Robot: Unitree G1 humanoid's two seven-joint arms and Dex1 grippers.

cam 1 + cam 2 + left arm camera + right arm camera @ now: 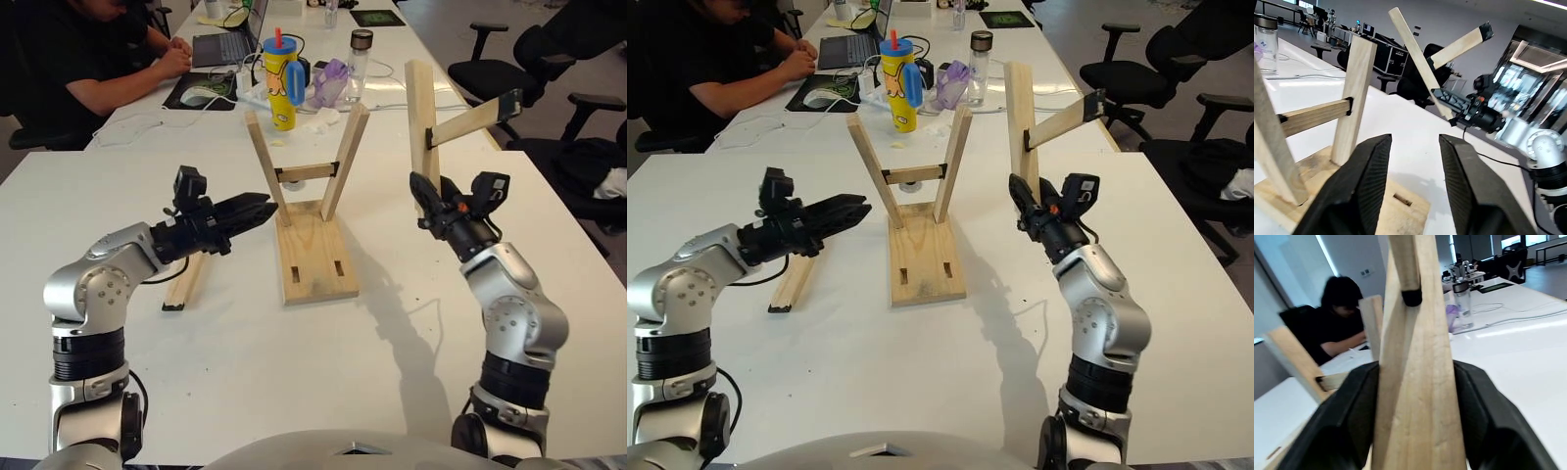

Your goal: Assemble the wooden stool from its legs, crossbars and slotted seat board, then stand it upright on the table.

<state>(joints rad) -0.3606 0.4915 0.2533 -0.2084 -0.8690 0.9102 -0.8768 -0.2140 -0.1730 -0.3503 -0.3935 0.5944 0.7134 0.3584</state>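
The slotted seat board (315, 259) lies flat in the middle of the white table (411, 372). Two legs (265, 162) (346, 162) stand in its far slots, leaning apart and joined by a crossbar (307, 173). My left gripper (260, 209) is open just left of that pair, level with the lower part of the left leg, with nothing between its fingers (1371, 166). My right gripper (428, 201) is shut on a third leg (421, 108), held upright above the table to the right, with a crossbar (472, 119) sticking out of it. Another loose wooden piece (184, 282) lies under my left arm.
A yellow cup (280, 83), a clear bottle (360, 54), a laptop (230, 44) and cables sit on the adjoining table behind. A person works at its far left. Office chairs (549, 98) stand to the right. The near table surface is bare.
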